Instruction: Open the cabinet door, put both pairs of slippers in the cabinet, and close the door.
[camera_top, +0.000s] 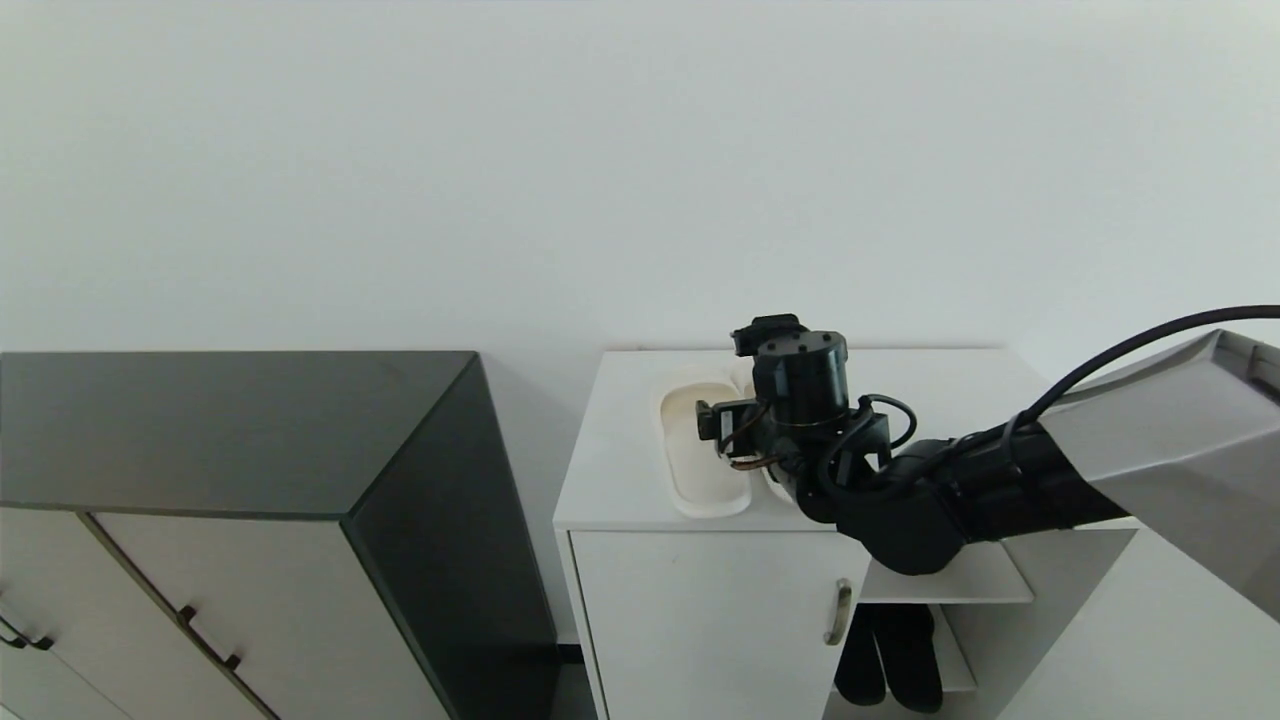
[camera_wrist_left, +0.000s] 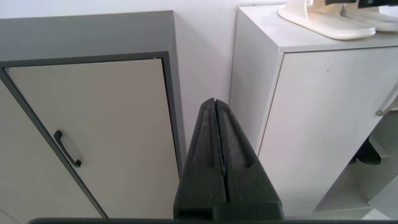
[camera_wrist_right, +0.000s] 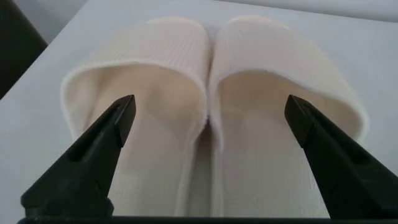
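Cream slippers (camera_wrist_right: 155, 81) side by side on white cabinet (camera_top: 620, 450) top. Right gripper (camera_wrist_right: 209, 104) spread wide over the pair. They look light, soft and squashy: pinch adjoining strap edges together. Left gripper (camera_wrist_left: 215, 104) fingers pressed together, empty.

White cabinet (camera_top: 620, 450), cream slippers (camera_top: 700, 450) side by side on top, black slippers (camera_top: 900, 660) on inner shelf (camera_top: 958, 668)

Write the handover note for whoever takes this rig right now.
Left end effector: shut, empty, low in front of the cabinet.
Right end effector: open, straddling the cream slippers on the cabinet top, not yet gripping.
Done: door open; black slippers on the lower shelf inside.
Left: grasp the cream slippers, put them inside, close the door.
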